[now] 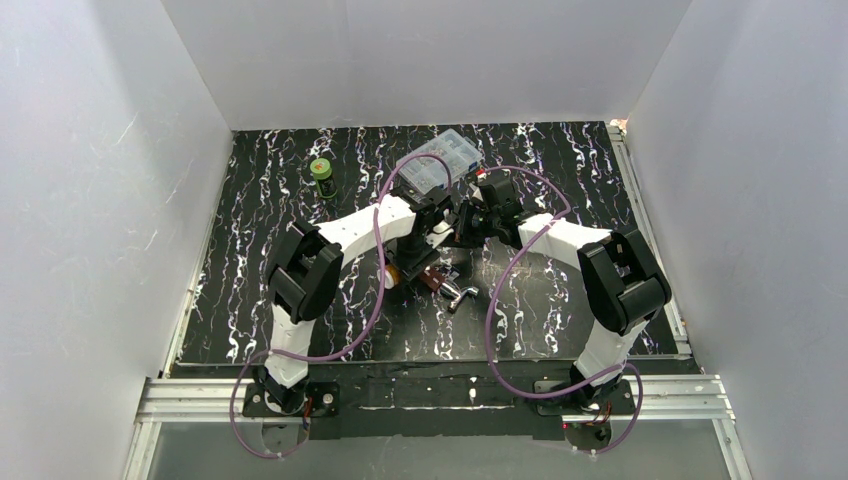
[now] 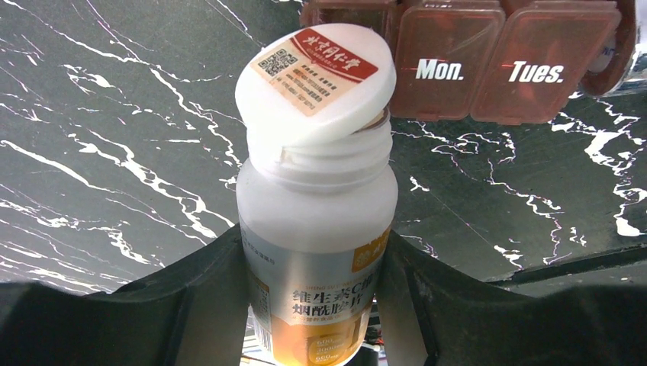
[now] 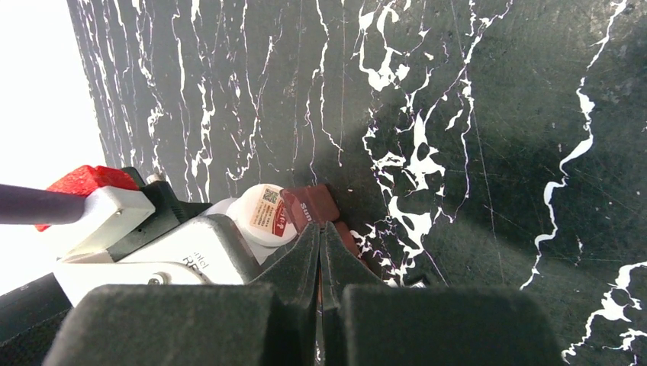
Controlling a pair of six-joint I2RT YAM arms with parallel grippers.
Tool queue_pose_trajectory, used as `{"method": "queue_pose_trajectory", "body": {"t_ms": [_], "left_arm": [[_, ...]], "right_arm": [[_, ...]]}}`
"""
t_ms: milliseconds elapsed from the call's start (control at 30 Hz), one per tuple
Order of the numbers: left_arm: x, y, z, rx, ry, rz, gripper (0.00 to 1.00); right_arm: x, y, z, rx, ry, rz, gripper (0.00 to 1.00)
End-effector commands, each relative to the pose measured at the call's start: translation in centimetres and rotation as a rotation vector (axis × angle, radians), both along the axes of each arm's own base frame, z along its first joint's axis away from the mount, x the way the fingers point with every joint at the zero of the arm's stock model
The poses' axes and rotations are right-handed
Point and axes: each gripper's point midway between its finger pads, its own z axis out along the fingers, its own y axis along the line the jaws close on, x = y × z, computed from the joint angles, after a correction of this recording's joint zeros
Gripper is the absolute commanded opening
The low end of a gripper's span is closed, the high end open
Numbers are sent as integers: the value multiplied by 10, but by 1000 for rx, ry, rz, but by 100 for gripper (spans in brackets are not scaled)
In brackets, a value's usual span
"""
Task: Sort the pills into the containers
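My left gripper (image 2: 317, 248) is shut on a white pill bottle (image 2: 317, 206) with a silver and orange label. The bottle's white cap (image 2: 314, 80) sits loose and tilted on its threaded neck. Just beyond it lies the dark red-brown pill case (image 2: 473, 65), lids shut, marked "Mon." and "Tues.". My right gripper (image 3: 320, 229) is shut with nothing between its fingers, its tips just above the "Sun" end of the case (image 3: 311, 202), next to the cap (image 3: 263, 213). From above, both grippers, left (image 1: 420, 240) and right (image 1: 463, 228), meet mid-table near the case (image 1: 436, 279).
A clear compartment box (image 1: 440, 160) stands at the back centre. A small green jar (image 1: 321, 178) stands at the back left. A shiny silver metal piece (image 1: 461, 295) lies beside the case. Purple cables loop over both arms.
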Motion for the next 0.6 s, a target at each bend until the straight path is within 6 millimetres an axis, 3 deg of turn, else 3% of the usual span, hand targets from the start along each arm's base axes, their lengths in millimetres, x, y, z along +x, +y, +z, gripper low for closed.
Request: {"method": "queue_pose_trajectory", "body": {"t_ms": [0, 567], "left_arm": [[-7, -9, 9, -10, 19, -46, 0], [-16, -10, 2, 29, 53, -79, 0]], "right_arm": [[6, 7, 23, 49, -62, 12, 3], [6, 7, 25, 53, -65, 13, 3]]}}
